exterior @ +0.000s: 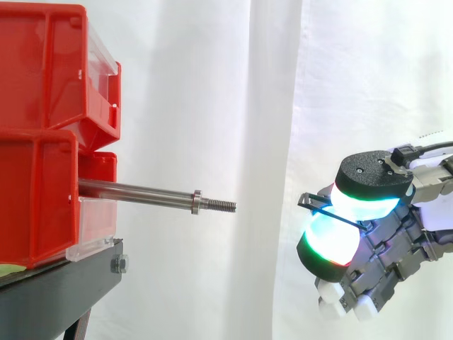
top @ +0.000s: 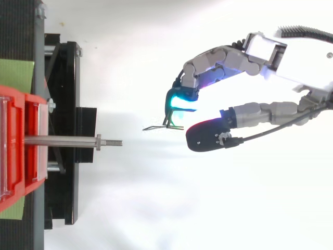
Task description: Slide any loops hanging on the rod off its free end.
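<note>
A steel rod sticks out level from the lower red bin, ending in a nut and a threaded free end. Nothing hangs on the rod. A thin dark loop is off the rod, in the air to the right of its tip. My hand is shut on this loop, pinching it between two glowing cyan and green pads. The hand sits well clear of the rod's end, a little further back in the top view, and the loop's free part points toward the rod.
Two stacked red bins rest on a black stand at the left. A white curtain hangs behind. Open space lies between the rod's tip and the hand.
</note>
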Tool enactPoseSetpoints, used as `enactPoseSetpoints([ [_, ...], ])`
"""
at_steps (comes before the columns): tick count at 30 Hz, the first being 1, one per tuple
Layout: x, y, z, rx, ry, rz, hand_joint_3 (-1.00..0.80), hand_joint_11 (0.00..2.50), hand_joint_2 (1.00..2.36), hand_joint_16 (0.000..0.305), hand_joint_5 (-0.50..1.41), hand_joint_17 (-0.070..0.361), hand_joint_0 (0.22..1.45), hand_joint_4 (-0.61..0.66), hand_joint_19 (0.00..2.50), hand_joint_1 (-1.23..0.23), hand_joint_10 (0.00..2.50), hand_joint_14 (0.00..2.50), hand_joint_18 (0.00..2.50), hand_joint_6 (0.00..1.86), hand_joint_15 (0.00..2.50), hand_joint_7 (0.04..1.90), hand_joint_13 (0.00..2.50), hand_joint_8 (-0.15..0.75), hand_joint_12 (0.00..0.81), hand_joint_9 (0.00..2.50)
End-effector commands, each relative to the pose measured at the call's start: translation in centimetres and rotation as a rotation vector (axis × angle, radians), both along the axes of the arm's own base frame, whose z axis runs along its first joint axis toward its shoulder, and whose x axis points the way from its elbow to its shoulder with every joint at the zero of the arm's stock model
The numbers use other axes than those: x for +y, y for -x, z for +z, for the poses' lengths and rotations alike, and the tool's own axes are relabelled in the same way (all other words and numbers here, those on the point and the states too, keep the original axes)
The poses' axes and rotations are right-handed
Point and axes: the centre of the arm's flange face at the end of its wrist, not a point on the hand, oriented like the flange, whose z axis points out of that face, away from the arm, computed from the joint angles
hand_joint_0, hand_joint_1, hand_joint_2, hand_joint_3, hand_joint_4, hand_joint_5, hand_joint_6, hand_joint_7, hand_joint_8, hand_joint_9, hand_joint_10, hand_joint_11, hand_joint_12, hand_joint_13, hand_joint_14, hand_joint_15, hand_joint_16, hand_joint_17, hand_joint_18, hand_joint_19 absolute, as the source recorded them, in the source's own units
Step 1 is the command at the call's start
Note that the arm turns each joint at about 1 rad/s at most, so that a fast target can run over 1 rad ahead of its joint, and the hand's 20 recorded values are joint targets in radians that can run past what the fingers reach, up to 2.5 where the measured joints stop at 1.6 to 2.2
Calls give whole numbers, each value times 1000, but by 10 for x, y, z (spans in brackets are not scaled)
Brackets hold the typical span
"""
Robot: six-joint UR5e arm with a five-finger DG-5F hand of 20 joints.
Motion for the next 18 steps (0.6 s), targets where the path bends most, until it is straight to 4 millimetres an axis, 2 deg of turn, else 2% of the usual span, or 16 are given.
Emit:
enactPoseSetpoints([
  [1, 1, 0, 0, 2, 0, 1, -326, 401, 1015, 35, -173, 80, 595, 110, 340, -688, 13, 4, 653, 765, 112, 1080, 698, 254, 267, 705],
  [11, 0, 1, 0, 4, -2, -1, -352, 388, 1014, 35, -178, 80, 597, 110, 349, -724, 13, 4, 666, 779, 108, 1040, 698, 249, 264, 703],
  [18, 1, 1, 0, 8, -6, 0, -433, 400, 1006, 35, -155, 80, 588, 126, 362, -549, 13, 4, 669, 747, 115, 1071, 705, 252, 263, 726],
])
